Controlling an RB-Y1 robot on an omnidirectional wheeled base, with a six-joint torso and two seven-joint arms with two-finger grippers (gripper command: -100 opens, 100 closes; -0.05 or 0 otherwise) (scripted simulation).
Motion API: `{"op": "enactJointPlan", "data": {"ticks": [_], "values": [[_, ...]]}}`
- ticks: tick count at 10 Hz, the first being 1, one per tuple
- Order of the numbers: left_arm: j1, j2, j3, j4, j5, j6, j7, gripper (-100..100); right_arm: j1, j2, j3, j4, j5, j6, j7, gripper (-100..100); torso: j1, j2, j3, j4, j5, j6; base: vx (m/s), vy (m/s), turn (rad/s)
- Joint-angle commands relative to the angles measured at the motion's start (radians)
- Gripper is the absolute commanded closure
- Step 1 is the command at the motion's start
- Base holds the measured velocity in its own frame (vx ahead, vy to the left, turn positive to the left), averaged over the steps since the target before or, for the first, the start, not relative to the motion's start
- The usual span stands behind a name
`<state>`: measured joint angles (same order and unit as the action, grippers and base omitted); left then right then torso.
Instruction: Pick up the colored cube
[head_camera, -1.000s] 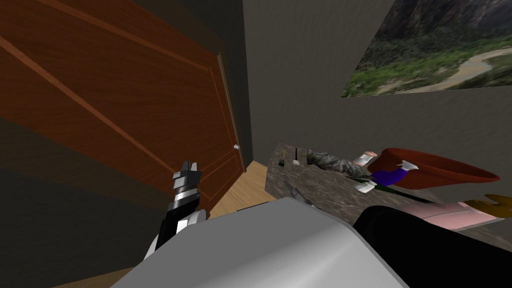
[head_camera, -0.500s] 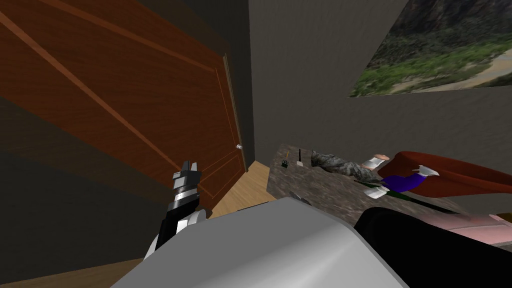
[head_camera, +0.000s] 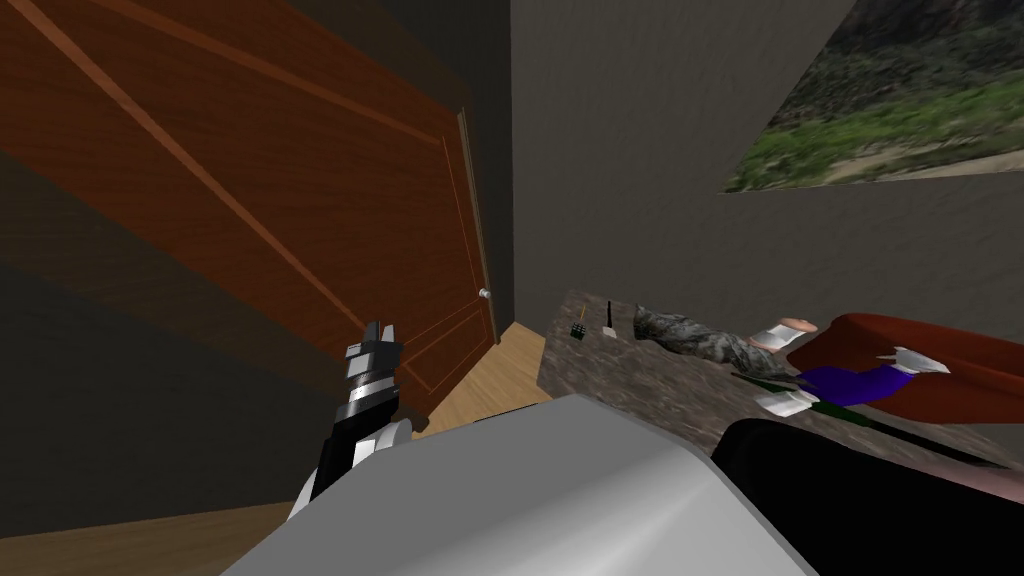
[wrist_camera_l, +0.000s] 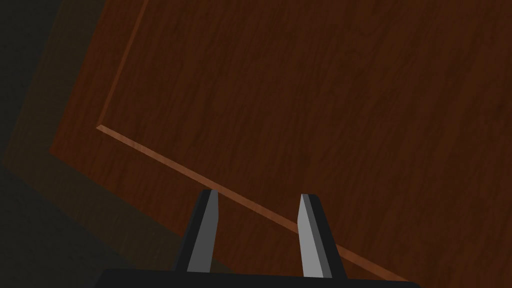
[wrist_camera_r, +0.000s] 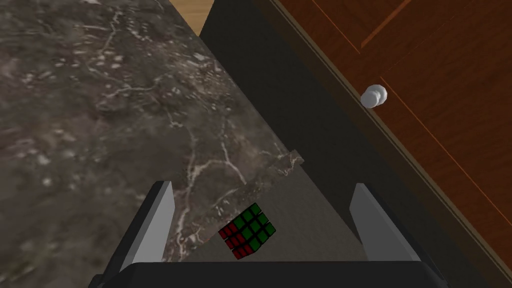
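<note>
The room has a big brown wooden door (head_camera: 250, 200) with a small round knob (head_camera: 484, 293), a grey wall (head_camera: 620, 150) and a light wooden floor (head_camera: 490, 375). A picture of green hills (head_camera: 900, 100) hangs on the wall. Beside the door stands a table (head_camera: 660, 385) with a dark stone top full of pale veins. On it lie a marbled grey vase-like thing, a red bowl-like thing (head_camera: 940, 360), a purple thing (head_camera: 850, 380) and a thin black stick (head_camera: 608, 318).

The colored cube (wrist_camera_r: 247, 231) sits near the table's far corner, close to the edge by the wall and near the stick. It shows red and green squares.

The right gripper (wrist_camera_r: 262, 186) hangs short of that corner. Its two fingers are spread wide and hold nothing. The cube lies well beyond them, touching neither. The left gripper (head_camera: 378, 330) is held up in front of the door, well apart from the table. Its fingers have a smaller gap with nothing in it.
</note>
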<state>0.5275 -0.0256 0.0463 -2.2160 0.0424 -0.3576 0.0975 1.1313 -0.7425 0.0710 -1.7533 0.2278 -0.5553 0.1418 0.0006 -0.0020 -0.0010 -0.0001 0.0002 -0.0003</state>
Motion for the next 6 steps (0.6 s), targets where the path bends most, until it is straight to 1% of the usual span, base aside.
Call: {"op": "enactJointPlan", "data": {"ticks": [1,2,3,4,5,6], "values": [[0.000,0.000,0.000,0.000,0.000,0.000,0.000,0,0.020,-0.050,-0.006,0.015,0.006,-0.003,0.001,-100,0.000,0.000,0.000,0.000,0.000,0.000,0.024,0.017,0.062],[0.000,0.000,0.000,0.000,0.000,0.000,0.000,0,0.050,-0.077,-0.009,0.053,0.024,-0.010,0.009,-100,0.000,0.000,0.000,0.000,0.000,0.000,0.034,0.027,0.120],[0.000,0.000,0.000,0.000,0.000,0.000,0.000,0,0.050,-0.105,-0.009,0.053,0.024,-0.010,0.009,-100,0.000,0.000,0.000,0.000,0.000,0.000,0.030,0.021,0.049],[0.000,0.000,0.000,0.000,0.000,0.000,0.000,0,0.078,-0.137,-0.011,0.089,0.042,-0.017,0.017,-100,0.000,0.000,0.000,0.000,0.000,0.000,0.032,0.025,0.131],[0.000,0.000,0.000,0.000,0.000,0.000,0.000,0,0.078,-0.167,-0.011,0.089,0.042,-0.017,0.017,-100,0.000,-0.001,0.000,0.000,0.000,0.000,0.027,0.010,0.054],[0.000,0.000,0.000,0.000,0.000,0.000,0.000,0,0.104,-0.205,-0.014,0.121,0.060,-0.023,0.025,-100,0.000,0.000,0.000,0.000,0.000,0.000,0.032,0.022,0.109]]}}
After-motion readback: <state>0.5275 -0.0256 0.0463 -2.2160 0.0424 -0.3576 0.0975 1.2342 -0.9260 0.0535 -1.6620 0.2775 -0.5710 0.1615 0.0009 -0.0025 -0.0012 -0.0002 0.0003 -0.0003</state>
